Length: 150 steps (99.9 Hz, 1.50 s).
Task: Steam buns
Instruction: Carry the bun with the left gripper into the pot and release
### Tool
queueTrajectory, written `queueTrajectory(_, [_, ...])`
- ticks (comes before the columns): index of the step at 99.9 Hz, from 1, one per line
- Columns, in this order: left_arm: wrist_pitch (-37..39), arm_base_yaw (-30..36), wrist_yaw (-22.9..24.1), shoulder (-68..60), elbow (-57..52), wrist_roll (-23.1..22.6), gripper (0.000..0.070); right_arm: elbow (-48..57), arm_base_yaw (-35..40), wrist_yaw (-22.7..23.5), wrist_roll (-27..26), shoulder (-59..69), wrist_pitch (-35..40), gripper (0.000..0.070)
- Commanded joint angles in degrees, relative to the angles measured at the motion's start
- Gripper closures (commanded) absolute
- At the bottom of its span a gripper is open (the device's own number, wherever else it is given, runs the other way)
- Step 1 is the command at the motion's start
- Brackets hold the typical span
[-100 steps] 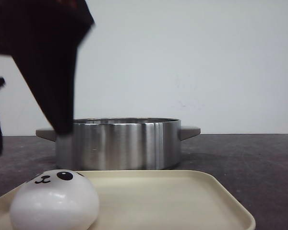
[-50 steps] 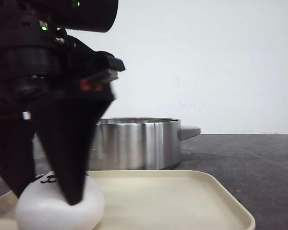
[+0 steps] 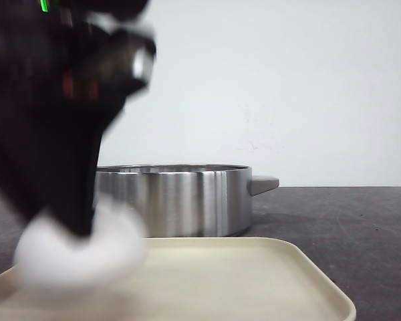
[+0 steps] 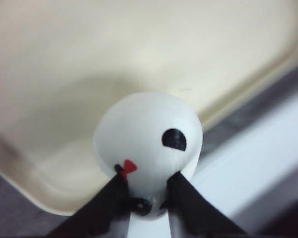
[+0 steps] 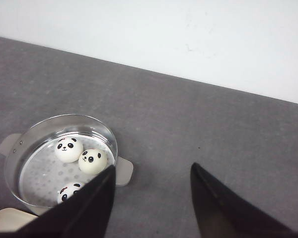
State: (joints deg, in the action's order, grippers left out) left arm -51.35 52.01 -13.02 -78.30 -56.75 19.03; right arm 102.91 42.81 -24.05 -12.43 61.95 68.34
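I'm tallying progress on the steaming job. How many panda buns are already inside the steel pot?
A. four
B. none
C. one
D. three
D: the right wrist view shows three buns on the perforated floor of the pot, while the left pincer grips the fourth bun over the tray.

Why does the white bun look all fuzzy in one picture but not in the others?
In the front view the bun and the left end effector are smeared by motion blur, while the steel pot stays sharp. In the left wrist view the same bun is crisp, but the tray behind it is soft. The right wrist view is sharp except for the gripper fingers in the foreground.
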Motion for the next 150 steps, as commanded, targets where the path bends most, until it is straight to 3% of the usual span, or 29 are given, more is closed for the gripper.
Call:
queueTrajectory(1, [-0.3, 0.6, -0.6, 2.6, -4.2, -0.4, 0.0700, 1.0, 0.6, -0.2, -0.9, 0.5, -0.4, 0.0404])
queueTrajectory(12, [-4.7, 0.6, 1.9, 6.0, -11.1, -2.1, 0.0700, 1.0, 0.6, -0.2, -0.9, 0.5, -0.5, 0.0404])
queueTrajectory(26, [-8.5, -0.6, 11.4, 5.9, -21.8, -6.3, 0.0700, 1.0, 0.6, -0.2, -1.1, 0.5, -0.6, 0.0404])
queueTrajectory(32, [-8.8, -1.9, 13.2, 4.9, -25.2, -8.0, 0.0700, 1.0, 0.6, -0.2, -1.1, 0.5, -0.7, 0.0404])
queueTrajectory(75, [-7.9, -16.6, 13.1, -15.4, -35.1, -16.3, 0.0700, 1.0, 0.6, -0.2, -2.6, 0.5, -1.7, 0.0404])
queueTrajectory(103, [-3.0, -21.3, 13.1, -26.6, -36.2, -14.2, 0.0700, 1.0, 0.6, -0.1, -3.9, 0.5, -0.5, 0.0404])
queueTrajectory(142, [-2.1, -21.6, 13.0, -32.0, -36.2, -13.8, 0.0700, 1.0, 0.6, -0.2, -6.8, 0.5, 2.0, 0.0404])
queueTrajectory(150, [-2.0, -21.6, 13.0, -32.6, -36.2, -13.8, 0.0665, 1.0, 0.6, -0.2, -7.2, 0.5, 2.4, 0.0404])
